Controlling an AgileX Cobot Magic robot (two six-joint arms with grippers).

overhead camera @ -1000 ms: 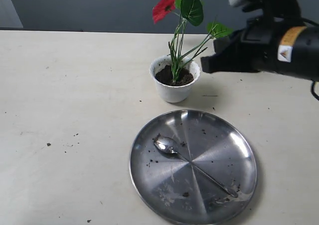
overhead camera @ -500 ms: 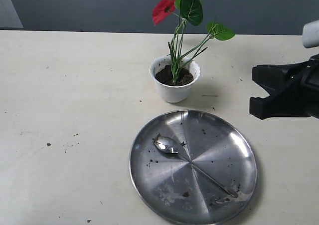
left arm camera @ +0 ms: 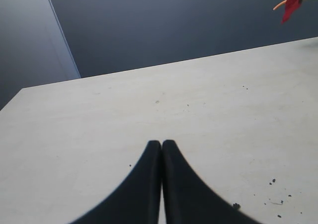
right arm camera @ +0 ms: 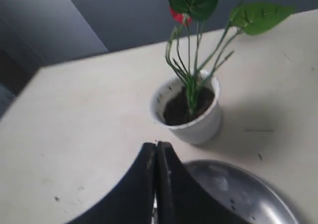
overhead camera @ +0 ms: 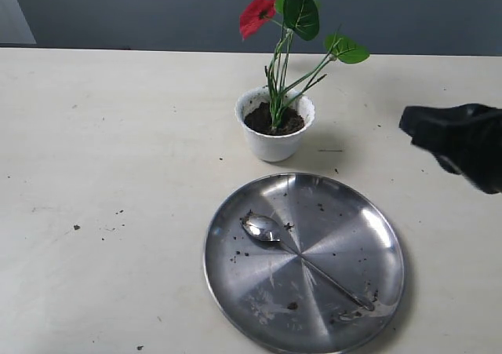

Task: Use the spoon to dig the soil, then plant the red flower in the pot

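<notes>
The red flower (overhead camera: 286,32) stands upright with its stems in the dark soil (overhead camera: 273,120) of the white pot (overhead camera: 274,138); the right wrist view shows the pot (right arm camera: 191,119) too. The silver spoon (overhead camera: 302,260) lies on the large steel plate (overhead camera: 235,291), bowl toward the pot. My right gripper (overhead camera: 408,122) is shut and empty at the right edge, well away from the pot; the right wrist view shows its tips (right arm camera: 156,145) pressed together. My left gripper (left arm camera: 161,143) is shut over bare table, out of the exterior view. A red bloom (left arm camera: 295,3) shows in the left wrist view.
Crumbs of soil (overhead camera: 102,228) are scattered on the cream table (overhead camera: 118,134) left of the plate and on the plate itself. A dark wall runs behind the table's far edge.
My right gripper has drawn back from beside the pot to the right edge of the exterior view. The flower, pot, spoon and plate have not moved.
</notes>
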